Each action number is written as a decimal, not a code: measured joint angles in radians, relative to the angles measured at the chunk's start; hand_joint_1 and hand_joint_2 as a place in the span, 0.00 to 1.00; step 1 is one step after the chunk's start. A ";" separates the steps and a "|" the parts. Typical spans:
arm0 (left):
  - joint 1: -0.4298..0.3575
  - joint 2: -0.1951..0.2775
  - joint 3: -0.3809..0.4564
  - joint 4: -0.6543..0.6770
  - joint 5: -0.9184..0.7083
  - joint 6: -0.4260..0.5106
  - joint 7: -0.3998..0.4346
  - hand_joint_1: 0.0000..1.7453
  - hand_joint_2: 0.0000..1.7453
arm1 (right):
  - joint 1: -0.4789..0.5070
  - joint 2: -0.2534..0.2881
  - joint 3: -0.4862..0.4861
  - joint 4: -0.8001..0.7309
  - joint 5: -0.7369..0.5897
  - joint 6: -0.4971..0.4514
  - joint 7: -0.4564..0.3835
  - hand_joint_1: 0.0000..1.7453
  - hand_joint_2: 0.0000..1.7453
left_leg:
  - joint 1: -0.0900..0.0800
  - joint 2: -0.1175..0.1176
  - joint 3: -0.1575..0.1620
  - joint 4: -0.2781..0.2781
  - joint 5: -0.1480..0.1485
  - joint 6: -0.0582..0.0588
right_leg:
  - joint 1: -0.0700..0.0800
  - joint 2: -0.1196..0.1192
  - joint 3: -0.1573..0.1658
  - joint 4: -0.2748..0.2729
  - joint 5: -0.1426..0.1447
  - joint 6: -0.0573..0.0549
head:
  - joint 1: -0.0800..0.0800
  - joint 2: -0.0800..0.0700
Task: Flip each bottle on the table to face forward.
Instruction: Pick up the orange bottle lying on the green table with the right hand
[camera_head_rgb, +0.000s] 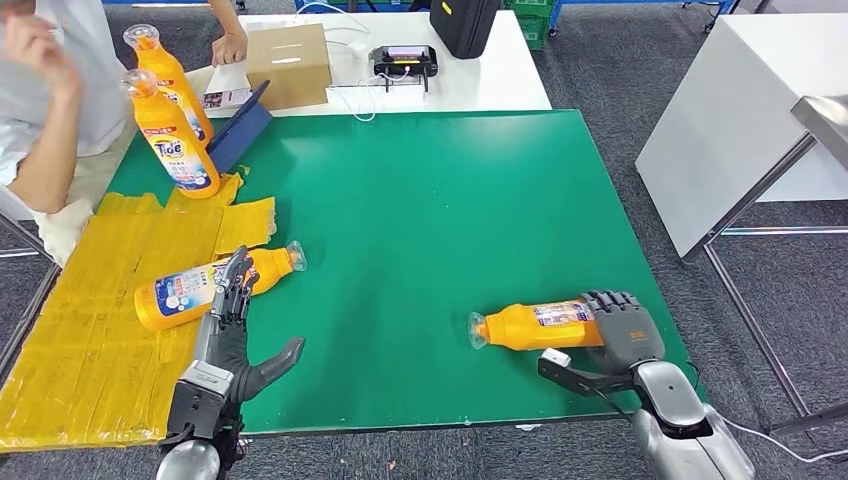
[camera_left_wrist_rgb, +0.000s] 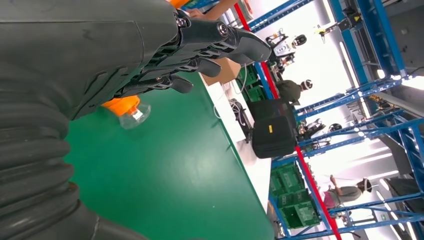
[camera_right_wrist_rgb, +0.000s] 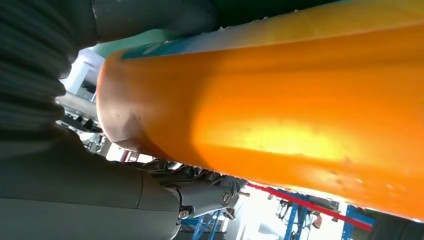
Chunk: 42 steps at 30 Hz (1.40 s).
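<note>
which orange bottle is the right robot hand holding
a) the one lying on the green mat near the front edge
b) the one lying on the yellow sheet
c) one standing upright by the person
a: the right robot hand wraps the base of the orange plastic bottle lying on the green mat; the right wrist view shows it up close.

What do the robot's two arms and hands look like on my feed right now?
Both arms are silver metal at the forearm, ending in dark grey many-fingered hands. The left hand has black fingers, a thick grey thumb and a grey ribbed wrist cover. The right hand looks the same, with a small white-ended camera on a bracket at its wrist and a thin white cable trailing beside its forearm.
</note>
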 joint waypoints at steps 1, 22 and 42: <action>-0.001 0.000 0.000 0.001 0.000 0.000 -0.001 0.00 1.00 | -0.003 -0.002 0.003 0.005 -0.006 0.006 -0.004 1.00 1.00 | 0.000 0.000 0.000 0.000 0.000 0.000 | 0.000 0.000 0.000 0.000 0.000 0.000 | 0.000 0.000; 0.001 -0.005 -0.075 0.014 -0.064 -0.031 0.038 0.00 1.00 | 0.140 0.272 -0.095 -0.431 -0.578 -0.430 -0.243 1.00 1.00 | 0.001 -0.002 -0.008 0.000 0.000 0.000 | 0.000 -0.001 -0.006 0.001 -0.002 0.000 | 0.000 0.000; -0.068 0.000 -0.136 0.052 -0.006 -0.048 0.045 0.00 1.00 | 0.132 0.409 -0.067 -0.537 -0.966 -0.221 -0.348 1.00 1.00 | 0.001 -0.001 -0.009 0.000 0.000 -0.001 | 0.001 0.000 -0.007 0.001 -0.001 0.000 | 0.000 0.000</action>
